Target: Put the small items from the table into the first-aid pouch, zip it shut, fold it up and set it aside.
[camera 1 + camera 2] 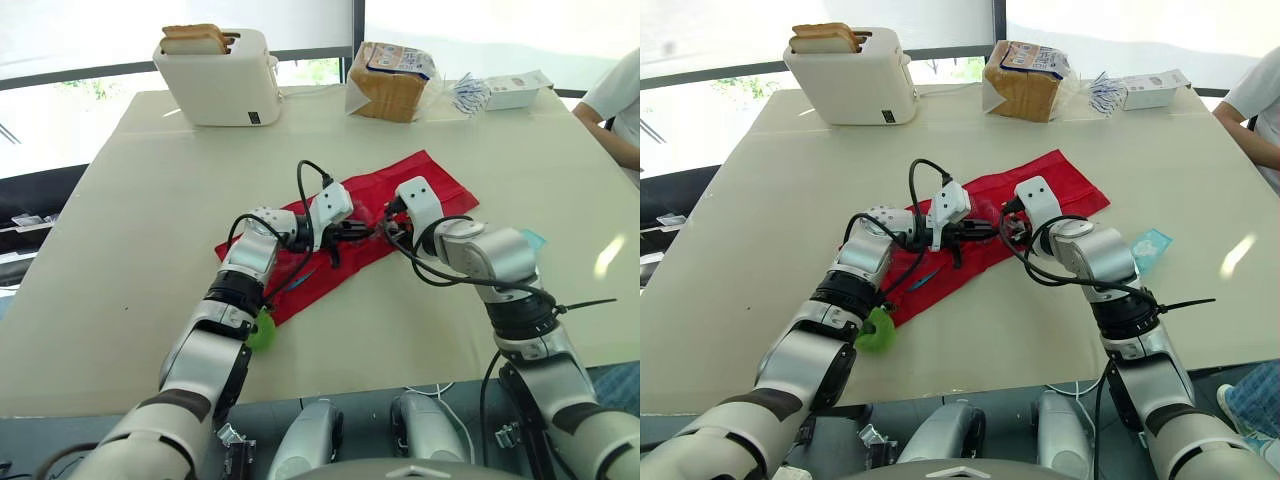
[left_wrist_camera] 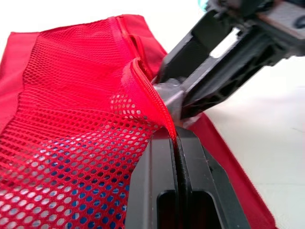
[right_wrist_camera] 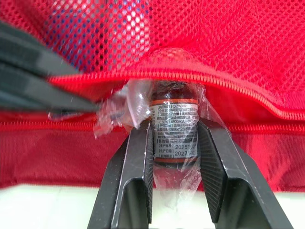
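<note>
Small bottle (image 3: 174, 125), dark with an orange band and a printed label, wrapped in clear film, was clamped between the right claw's (image 1: 387, 224) two fingers. Its top sat just under the lifted zipper edge of the mesh pocket (image 2: 71, 95), right at the mouth.

The pocket was part of the red first-aid pouch (image 1: 425, 180), which lay unfolded flat at mid bench (image 1: 120, 200).

The left claw (image 2: 177, 143) had its fingers pressed together on that zipper edge, holding it up off the pouch. The two claws met nearly tip to tip over the pouch's middle.

Something blue (image 2: 71, 167) showed through the mesh inside the pocket; couldn't tell what it was.

A teal packet (image 1: 1148, 247) lay on the bench just beside the right forearm, off the pouch.

Along the far edge were a toaster (image 1: 220, 80) with bread slices in it, a bread bag (image 1: 390, 80) and a white box (image 1: 515, 90). A person's arm (image 1: 610, 110) showed at the far right corner.
</note>
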